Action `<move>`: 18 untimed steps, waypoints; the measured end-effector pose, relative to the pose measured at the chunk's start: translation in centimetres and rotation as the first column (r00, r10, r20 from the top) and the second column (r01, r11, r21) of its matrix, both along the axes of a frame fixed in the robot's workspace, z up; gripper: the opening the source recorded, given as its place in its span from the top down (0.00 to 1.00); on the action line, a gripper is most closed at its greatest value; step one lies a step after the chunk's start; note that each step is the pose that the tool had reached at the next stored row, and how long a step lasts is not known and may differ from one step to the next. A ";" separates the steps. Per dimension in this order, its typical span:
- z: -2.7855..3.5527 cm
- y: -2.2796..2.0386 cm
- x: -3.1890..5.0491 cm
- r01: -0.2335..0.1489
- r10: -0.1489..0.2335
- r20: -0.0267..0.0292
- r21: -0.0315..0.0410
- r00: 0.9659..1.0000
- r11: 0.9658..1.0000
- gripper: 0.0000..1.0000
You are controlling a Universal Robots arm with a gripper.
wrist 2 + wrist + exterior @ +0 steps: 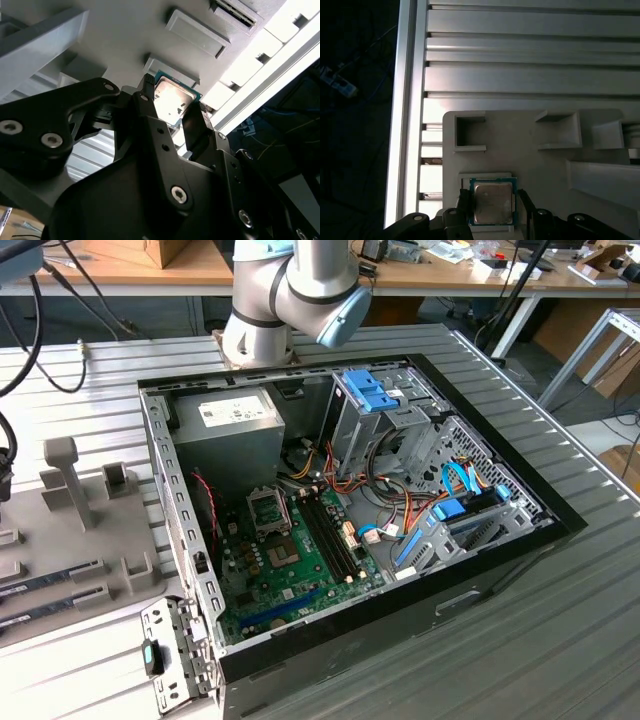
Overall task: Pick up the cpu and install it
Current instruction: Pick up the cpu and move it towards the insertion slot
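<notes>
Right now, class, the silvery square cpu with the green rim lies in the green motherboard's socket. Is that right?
No, wrong place. The silvery square cpu with the green rim lies in a recess of the pale grey plastic holder; both wrist views show it.

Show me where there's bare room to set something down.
Bare: the slatted table beside the computer case, at the exterior view's right. Crowded: the cables inside it and the grey tray holding the cpu.

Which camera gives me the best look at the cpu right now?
The first wrist view: the cpu faces the camera squarely, metal top and green rim clear, in the grey holder. The second wrist view shows it tilted and glare-washed.
</notes>
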State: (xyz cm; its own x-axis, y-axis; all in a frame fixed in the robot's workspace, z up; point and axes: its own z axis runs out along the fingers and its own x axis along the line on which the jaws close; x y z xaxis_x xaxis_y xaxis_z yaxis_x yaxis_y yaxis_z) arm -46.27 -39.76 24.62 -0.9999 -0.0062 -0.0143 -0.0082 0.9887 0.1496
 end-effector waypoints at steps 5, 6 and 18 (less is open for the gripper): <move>0.27 0.00 0.00 0.000 0.000 0.000 0.006 1.000 1.000 0.53; 0.33 0.00 0.00 0.000 0.000 0.000 0.008 1.000 1.000 0.53; 0.87 0.00 0.00 0.000 0.000 0.000 0.022 1.000 1.000 0.53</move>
State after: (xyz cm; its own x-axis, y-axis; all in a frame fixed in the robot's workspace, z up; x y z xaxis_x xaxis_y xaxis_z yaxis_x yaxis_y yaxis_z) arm -46.27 -39.76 25.49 -0.9999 -0.0058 -0.0144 -0.0082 0.9851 0.1717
